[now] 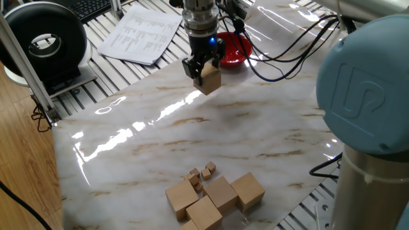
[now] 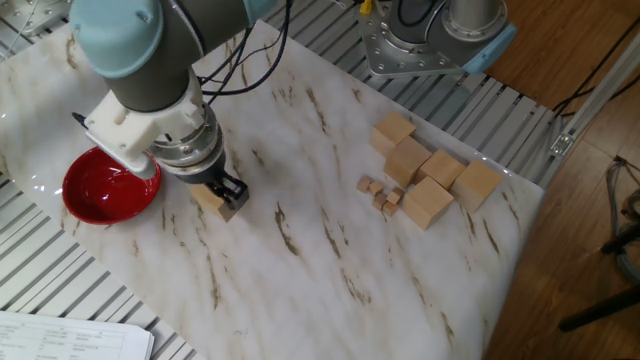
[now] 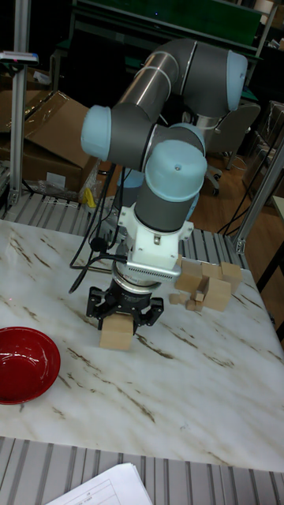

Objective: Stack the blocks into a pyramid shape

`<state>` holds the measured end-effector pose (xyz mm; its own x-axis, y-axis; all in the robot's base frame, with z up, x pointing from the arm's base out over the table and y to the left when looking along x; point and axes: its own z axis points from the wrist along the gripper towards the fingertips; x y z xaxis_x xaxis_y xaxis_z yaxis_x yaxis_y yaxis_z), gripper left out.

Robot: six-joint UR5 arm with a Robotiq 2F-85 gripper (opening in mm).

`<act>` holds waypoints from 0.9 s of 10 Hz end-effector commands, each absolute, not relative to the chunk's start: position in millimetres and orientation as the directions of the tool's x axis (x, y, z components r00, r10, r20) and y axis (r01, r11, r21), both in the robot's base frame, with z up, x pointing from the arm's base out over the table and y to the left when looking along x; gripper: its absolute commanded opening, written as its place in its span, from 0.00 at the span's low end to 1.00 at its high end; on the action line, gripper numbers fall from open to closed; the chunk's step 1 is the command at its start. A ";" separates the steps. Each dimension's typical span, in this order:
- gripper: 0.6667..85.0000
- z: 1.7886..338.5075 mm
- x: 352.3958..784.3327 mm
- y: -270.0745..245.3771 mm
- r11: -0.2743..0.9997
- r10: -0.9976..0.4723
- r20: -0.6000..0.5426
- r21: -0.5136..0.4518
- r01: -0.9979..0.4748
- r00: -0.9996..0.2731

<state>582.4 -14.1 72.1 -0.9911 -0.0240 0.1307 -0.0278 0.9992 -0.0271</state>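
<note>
One fixed view: tool point(image 1: 206, 71) upper centre, clamped on tan block point(image 1: 209, 80), block corner-on to camera. Remaining blocks point(image 1: 217, 193) clustered at bottom edge of table point(image 1: 268, 128).

Other fixed view: held block point(image 2: 212, 198) mostly hidden, probably near table surface, just right of red bowl point(image 2: 100, 190).

Tall fixed view: block point(image 3: 117, 333) upright, faces square; cube, no long axis. Rigid, light wood; pinch opposite flat faces.

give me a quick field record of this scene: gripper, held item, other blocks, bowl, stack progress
gripper: gripper shut on one block, by the red bowl
held block: held block between the fingers, low over the marble table; clear of it
other blocks: loose cluster of blocks at the far edge, tiny cubes beside them
red bowl: red bowl looks empty
pyramid: not started, nothing stacked
</note>
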 end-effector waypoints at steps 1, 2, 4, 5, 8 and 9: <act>0.00 64.1 581.1 -16.5 0.999 -0.021 0.124 -0.025 -0.024 -0.992; 0.00 59.4 582.7 -14.3 1.000 -0.019 0.108 -0.018 -0.021 -0.994; 0.00 50.9 584.6 -12.3 1.000 -0.013 0.085 -0.009 -0.014 -0.996; 0.00 48.0 588.1 -13.3 1.000 -0.016 0.070 -0.009 -0.017 -0.997; 0.00 42.0 592.3 -13.3 1.000 0.005 0.062 -0.007 0.004 -0.998; 0.00 40.9 593.8 -14.0 1.000 0.009 0.058 -0.009 0.009 -0.998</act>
